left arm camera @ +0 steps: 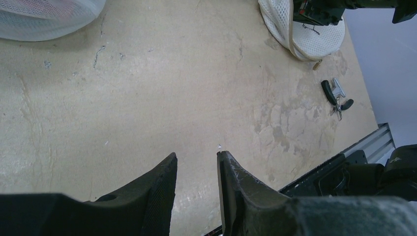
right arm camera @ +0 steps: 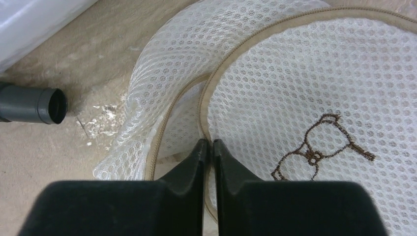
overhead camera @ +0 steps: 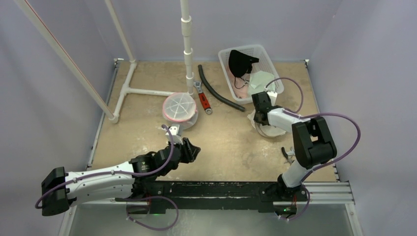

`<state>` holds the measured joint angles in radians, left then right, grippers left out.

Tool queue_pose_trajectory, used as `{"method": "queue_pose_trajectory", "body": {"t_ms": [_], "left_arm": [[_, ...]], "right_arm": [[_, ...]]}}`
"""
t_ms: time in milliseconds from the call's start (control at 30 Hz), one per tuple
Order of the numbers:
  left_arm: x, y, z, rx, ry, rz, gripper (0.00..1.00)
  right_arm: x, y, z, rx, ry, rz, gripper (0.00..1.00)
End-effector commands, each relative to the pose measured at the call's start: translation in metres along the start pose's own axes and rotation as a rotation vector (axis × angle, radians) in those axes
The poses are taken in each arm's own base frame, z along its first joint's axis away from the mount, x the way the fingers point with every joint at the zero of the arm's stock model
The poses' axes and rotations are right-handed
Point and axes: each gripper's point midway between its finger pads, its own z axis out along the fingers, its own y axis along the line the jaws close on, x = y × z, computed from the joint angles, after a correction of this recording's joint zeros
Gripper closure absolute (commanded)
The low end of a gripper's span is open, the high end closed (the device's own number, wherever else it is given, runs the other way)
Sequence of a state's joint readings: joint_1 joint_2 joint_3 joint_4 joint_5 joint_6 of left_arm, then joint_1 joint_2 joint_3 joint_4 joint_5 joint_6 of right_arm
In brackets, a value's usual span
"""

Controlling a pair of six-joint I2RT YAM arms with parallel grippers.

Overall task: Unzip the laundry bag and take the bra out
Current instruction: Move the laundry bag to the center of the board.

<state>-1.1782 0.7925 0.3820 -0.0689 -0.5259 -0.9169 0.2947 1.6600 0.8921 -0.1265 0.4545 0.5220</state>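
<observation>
A scuffed tan table (overhead camera: 231, 142) inside pale lilac walls carries the white mesh laundry bag (right arm camera: 305, 98), which lies directly under the right gripper (right arm camera: 208, 145). The step in hand looks like working the zip open. To do it well, keep the pinch on the beige zip tape (right arm camera: 204, 105) firm and draw along the curve of the rim rather than lifting, so the soft mesh does not bunch (whether the puller itself is caught I cannot tell). That gripper's fingers are nearly together, nipping the tape at their tips. The bra is visible in the white basket at the back. The left gripper (left arm camera: 196, 162) hangs part open and empty over bare table, the bag well ahead to its right.
</observation>
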Motion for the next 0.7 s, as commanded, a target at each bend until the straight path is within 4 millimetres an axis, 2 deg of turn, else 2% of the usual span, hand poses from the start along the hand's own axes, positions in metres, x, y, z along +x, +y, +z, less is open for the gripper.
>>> {"method": "queue_pose_trajectory", "body": {"t_ms": [0,33,400,667], "left_arm": [[-0.007,-0.007,-0.001,0.028,-0.020,-0.027,0.65],[-0.007,-0.006,-0.001,0.027,-0.020,-0.028,0.65],[-0.006,-0.011,0.002,0.035,-0.014,-0.038,0.65],[-0.005,-0.010,0.001,0.031,-0.010,-0.036,0.65]], "right_arm": [[-0.012,-0.002,-0.015,-0.005,-0.032,0.007,0.97],[-0.015,-0.001,-0.019,-0.018,-0.042,0.015,1.00],[-0.053,0.012,-0.065,-0.142,-0.120,0.072,1.00],[-0.064,0.041,-0.085,-0.313,-0.128,0.111,1.00]]}}
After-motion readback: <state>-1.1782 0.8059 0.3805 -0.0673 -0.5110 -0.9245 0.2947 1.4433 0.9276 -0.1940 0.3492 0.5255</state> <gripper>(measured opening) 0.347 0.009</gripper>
